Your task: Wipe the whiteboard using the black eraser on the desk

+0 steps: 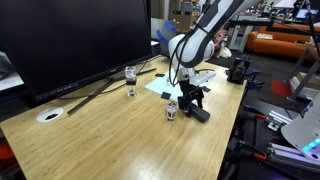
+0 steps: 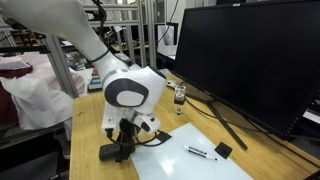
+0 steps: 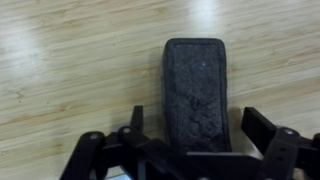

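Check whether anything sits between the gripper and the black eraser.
Nothing visible does. In the wrist view the black eraser lies on the bare desk, right between the open fingers of the gripper, with a gap showing on each side.

Even overhead room light fills both exterior views, bright and flat; only a faint soft shadow sits under my arm (image 1: 212, 25) on the light wooden worktop (image 1: 110, 140). In my wrist view pale glare streaks cross the wood, the matte black oblong eraser (image 3: 195, 90) looks soft and grainy, and my gripper (image 3: 192, 125) at the bottom edge is dark and blurred.
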Robot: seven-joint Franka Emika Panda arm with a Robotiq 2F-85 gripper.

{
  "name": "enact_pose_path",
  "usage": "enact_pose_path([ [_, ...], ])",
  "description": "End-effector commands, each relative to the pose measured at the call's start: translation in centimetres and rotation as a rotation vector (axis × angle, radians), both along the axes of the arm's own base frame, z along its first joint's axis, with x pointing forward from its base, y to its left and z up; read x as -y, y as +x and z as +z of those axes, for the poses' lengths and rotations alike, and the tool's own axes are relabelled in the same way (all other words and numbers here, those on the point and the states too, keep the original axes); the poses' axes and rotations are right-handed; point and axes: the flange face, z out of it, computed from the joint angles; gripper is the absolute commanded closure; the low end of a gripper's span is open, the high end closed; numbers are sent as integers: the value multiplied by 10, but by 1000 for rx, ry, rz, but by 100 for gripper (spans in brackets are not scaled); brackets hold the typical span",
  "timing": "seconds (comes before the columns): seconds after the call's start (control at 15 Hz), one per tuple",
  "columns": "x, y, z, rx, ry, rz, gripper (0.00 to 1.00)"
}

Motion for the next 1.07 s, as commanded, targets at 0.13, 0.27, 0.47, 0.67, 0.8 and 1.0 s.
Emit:
enact_pose_path([
  [0.13, 0, -1, 17, 30, -9, 0, 0],
  [0.27, -2, -2, 35, 70, -19, 6, 0],
  [0.47, -5, -6, 68, 115, -28, 1, 0],
  [0.67, -7, -20, 95, 152, -53, -48, 0],
  [0.8, -9, -8, 90, 136, -27, -32, 0],
  [1.0, -9, -8, 84, 127, -28, -32, 0],
])
